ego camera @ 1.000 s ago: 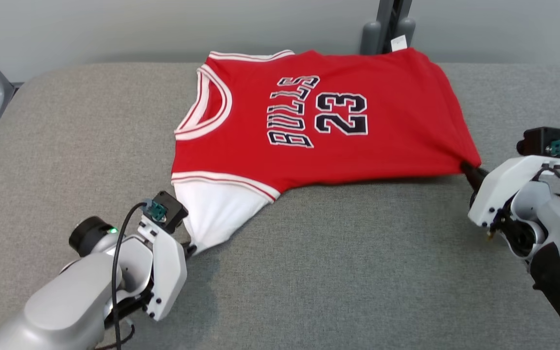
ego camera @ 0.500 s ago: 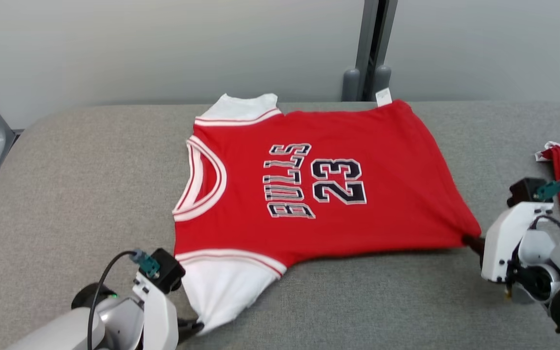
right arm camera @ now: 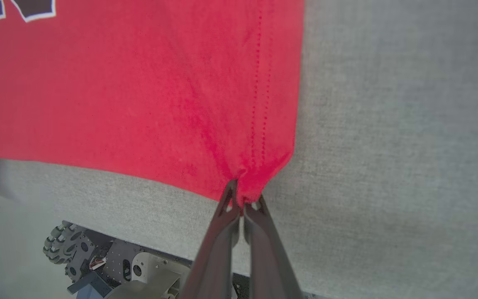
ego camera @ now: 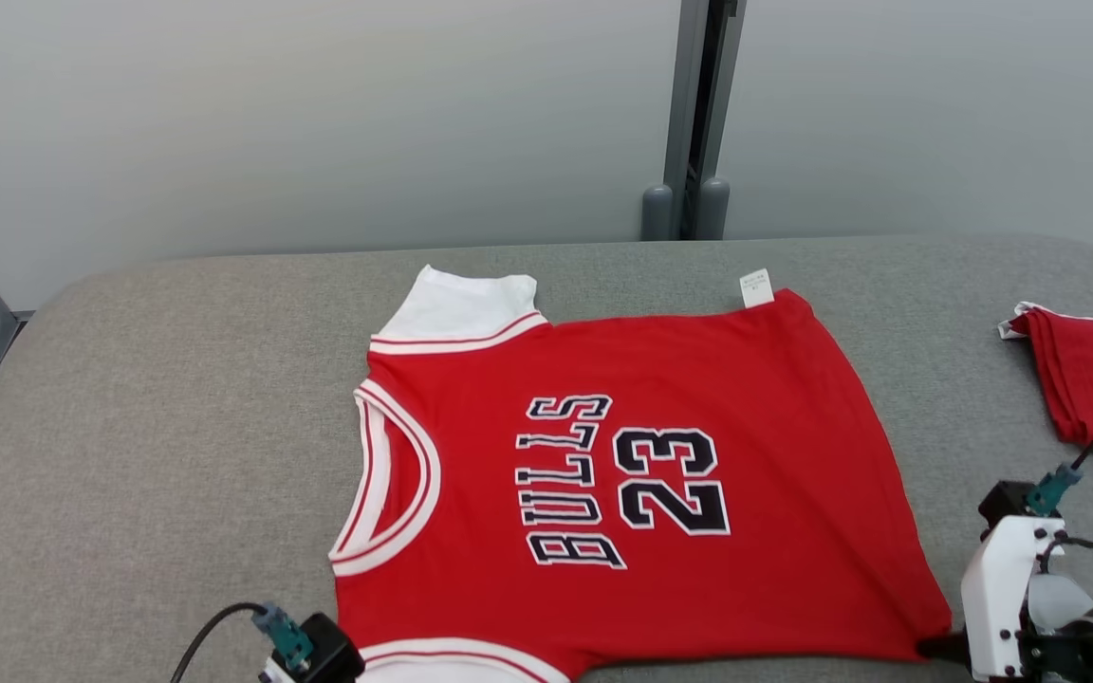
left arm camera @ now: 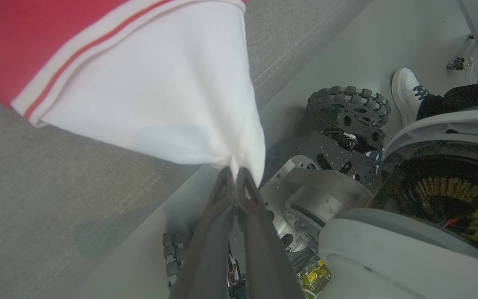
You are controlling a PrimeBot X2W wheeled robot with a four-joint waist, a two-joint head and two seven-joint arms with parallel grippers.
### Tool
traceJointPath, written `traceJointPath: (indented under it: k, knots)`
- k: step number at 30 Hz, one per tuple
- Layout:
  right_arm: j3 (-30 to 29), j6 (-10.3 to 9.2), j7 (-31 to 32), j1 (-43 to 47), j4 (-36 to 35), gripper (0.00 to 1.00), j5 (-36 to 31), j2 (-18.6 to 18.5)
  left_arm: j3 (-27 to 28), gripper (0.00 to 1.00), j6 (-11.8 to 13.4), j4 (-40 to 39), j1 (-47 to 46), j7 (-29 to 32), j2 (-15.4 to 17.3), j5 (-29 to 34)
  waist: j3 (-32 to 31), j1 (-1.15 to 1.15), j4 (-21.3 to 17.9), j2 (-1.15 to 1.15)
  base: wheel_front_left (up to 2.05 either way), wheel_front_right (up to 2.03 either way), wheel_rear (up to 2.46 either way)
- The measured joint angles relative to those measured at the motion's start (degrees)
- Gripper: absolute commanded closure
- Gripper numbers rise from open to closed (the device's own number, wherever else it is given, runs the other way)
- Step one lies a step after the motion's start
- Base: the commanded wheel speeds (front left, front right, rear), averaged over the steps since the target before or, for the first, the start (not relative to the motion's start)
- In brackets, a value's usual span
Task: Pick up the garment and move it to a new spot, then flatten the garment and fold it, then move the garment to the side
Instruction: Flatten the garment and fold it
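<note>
Since 1 sec ago the garment has been pulled from the far edge of the desk toward the near one. It is laid flat: red, 2 white sleeves, "BULLS 23" in dark print. 1 sleeve is pinched by the closed left gripper, 1 red bottom corner by the closed right gripper. 1 more red cloth is seen on the right.

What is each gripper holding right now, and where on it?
Both hold the jersey: left gripper pinches the tip of its white sleeve, right gripper its red hem corner.
</note>
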Motion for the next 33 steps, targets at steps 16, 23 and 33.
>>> traceJointPath:
  k: [16,23,33]
  knots:
    - [-3.98,0.00,6.92,-0.51,-5.67,1.00,3.76,-3.15,6.33,1.00,2.46,-7.35,1.68,-0.59,2.83,-12.55,2.81,0.00,-0.76,0.00,0.00,0.00,0.00]
    - [-7.12,-0.01,6.35,-3.43,-3.70,1.00,4.68,-1.77,11.15,1.00,2.55,-5.11,-1.47,-2.09,1.44,-17.77,5.56,0.00,-0.62,0.00,0.00,0.00,0.00]
    - [-9.56,-0.01,4.90,-6.64,-1.03,1.00,4.99,1.12,16.55,1.00,2.53,2.03,-5.26,-7.05,-2.98,-20.15,8.11,0.00,-0.86,0.00,0.00,0.00,0.00]
